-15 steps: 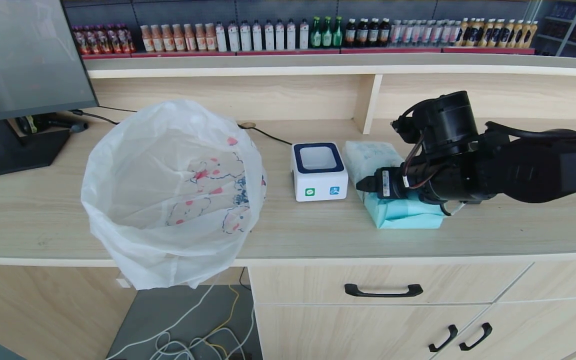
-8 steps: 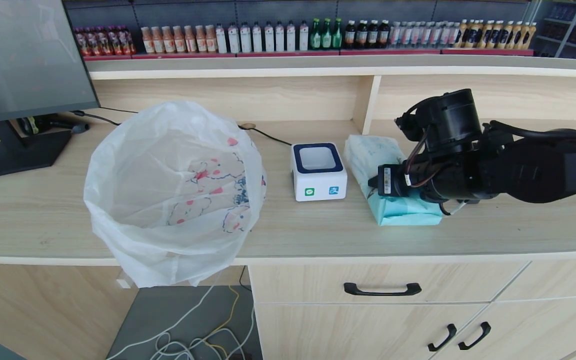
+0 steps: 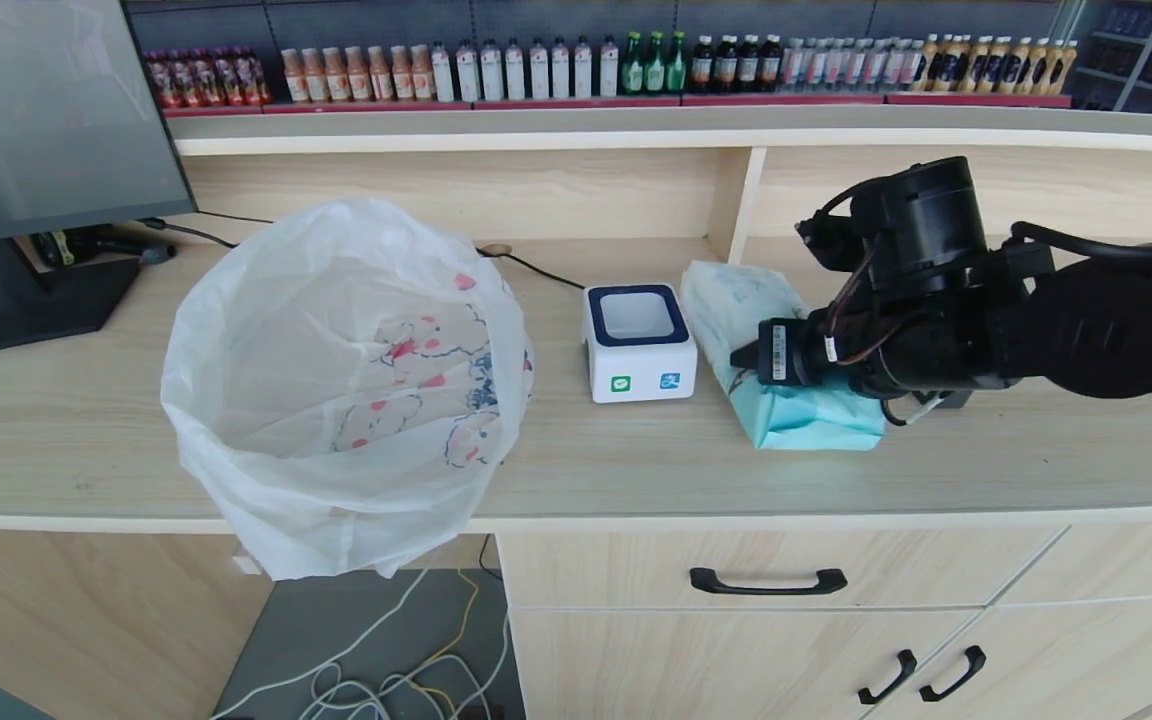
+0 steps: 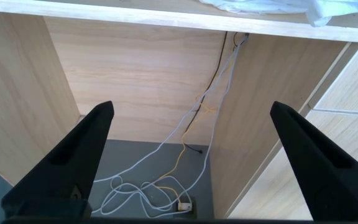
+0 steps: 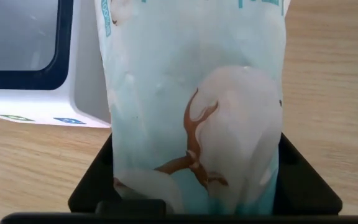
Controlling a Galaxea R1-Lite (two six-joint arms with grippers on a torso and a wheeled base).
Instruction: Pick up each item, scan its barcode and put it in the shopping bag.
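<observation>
Between jaws of right gripper [image 3: 744, 356], clamped snug: soft teal-and-white plastic pack [image 3: 736, 300], just tipped upward. Lift underway, white box scanner [image 3: 638, 345] right beside, probably next.

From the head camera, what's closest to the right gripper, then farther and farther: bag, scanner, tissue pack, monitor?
1. tissue pack, between the right gripper's jaws
2. scanner, just to its left
3. shopping bag, farther left
4. monitor, far left
</observation>
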